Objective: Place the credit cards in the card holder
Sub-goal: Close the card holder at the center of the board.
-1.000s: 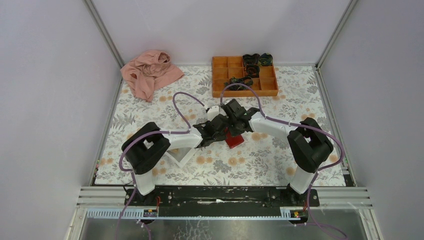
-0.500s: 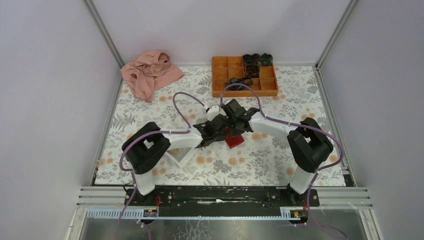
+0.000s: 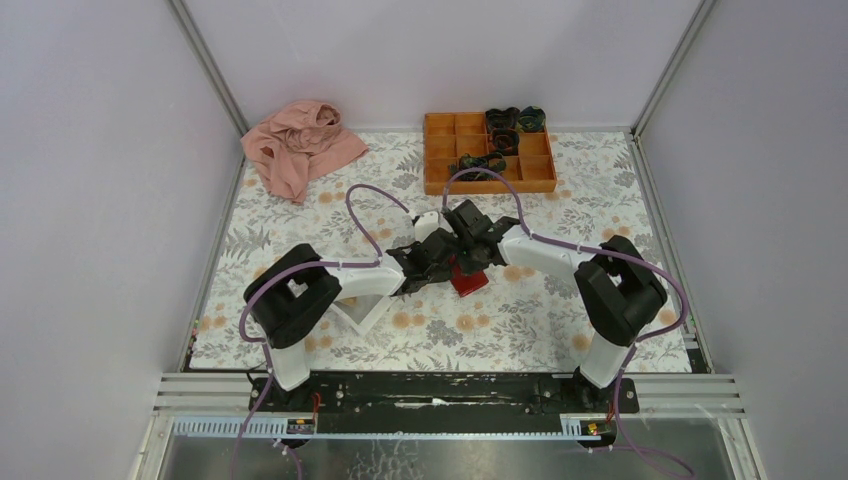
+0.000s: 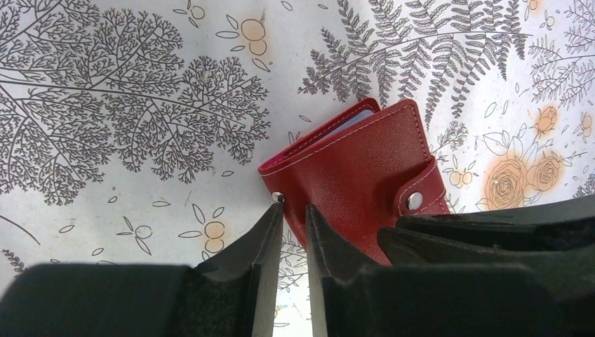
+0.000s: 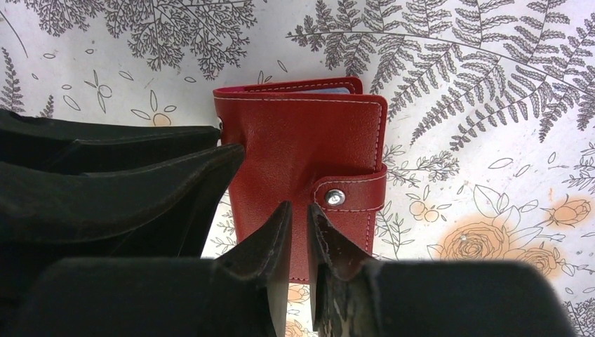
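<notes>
**Desk:** What are your fingers doing?

**Me:** I have both pairs drawn in to a thin slit. On the left gripper [image 4: 291,213] I see nothing in that slit, only red leather and pale table through it. Its tips sit at the edge of the card holder [image 4: 354,168], right by a small metal stud at the corner. Whether they press on the leather I can't tell.

**Desk:** And the right?

**Me:** The right gripper [image 5: 302,209] is just as narrow and has hold of nothing I can see. Its tips are over the red cover, just beside the snap tab [image 5: 351,192]. The left one's black fingers crowd in next to it.

**Desk:** How does the holder lie?

**Me:** It lies flat and folded in the middle of the table [image 3: 520,320], under where my two arms meet. It peeks out on the near right side of them. Its long axis runs straight out ahead of the right fingers, and a sliver of pale blue lining shows at the far edge. The tab looks wrapped round and closed.

**Desk:** Which arm goes first?

**Me:** I'd judge the right, since it's nearer the tab. The left would steady the corner.

**Desk:** And the credit cards?

**Me:** I can't see any. The white tray [image 3: 362,312] is mostly under my left arm.
</notes>
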Available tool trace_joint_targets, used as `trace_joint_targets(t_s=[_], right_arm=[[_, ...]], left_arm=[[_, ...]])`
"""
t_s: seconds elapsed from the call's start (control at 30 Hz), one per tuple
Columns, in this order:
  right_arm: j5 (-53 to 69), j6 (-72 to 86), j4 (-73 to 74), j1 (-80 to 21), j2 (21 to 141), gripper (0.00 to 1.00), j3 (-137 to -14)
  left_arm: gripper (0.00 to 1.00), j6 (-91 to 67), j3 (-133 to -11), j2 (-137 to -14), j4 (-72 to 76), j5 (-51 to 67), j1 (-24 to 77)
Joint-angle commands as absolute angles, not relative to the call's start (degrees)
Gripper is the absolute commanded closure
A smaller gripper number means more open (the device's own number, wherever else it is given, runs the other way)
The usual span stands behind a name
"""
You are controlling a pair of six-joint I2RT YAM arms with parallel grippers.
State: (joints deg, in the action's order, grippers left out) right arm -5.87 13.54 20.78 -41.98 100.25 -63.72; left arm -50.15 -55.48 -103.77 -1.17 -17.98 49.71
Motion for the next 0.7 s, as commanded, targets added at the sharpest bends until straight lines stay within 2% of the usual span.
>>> trace_joint_targets(t_s=[0.0, 0.4, 0.53, 0.67], right_arm=[[-5.0, 13.5, 21.8, -43.1, 96.8, 0.8, -63.9], [-5.7, 13.7, 24.7, -43.0, 92.3, 0.78, -64.5], [-7.3, 13.5, 24.9, -43.0, 92.4, 0.66, -64.5], [-8.3, 12.6, 25.1, -43.1, 93.9, 0.59, -65.5]], left_arm=[[0.76, -49.0, -55.9, -105.2, 0.8, -17.4, 49.7], [0.76, -49.5, -55.3, -104.8, 1.0, -17.7, 49.7], [0.76, -49.6, -55.0, -104.6, 1.1, -17.8, 49.7], [0.75, -49.6, -54.4, -104.2, 1.9, -17.5, 49.7]])
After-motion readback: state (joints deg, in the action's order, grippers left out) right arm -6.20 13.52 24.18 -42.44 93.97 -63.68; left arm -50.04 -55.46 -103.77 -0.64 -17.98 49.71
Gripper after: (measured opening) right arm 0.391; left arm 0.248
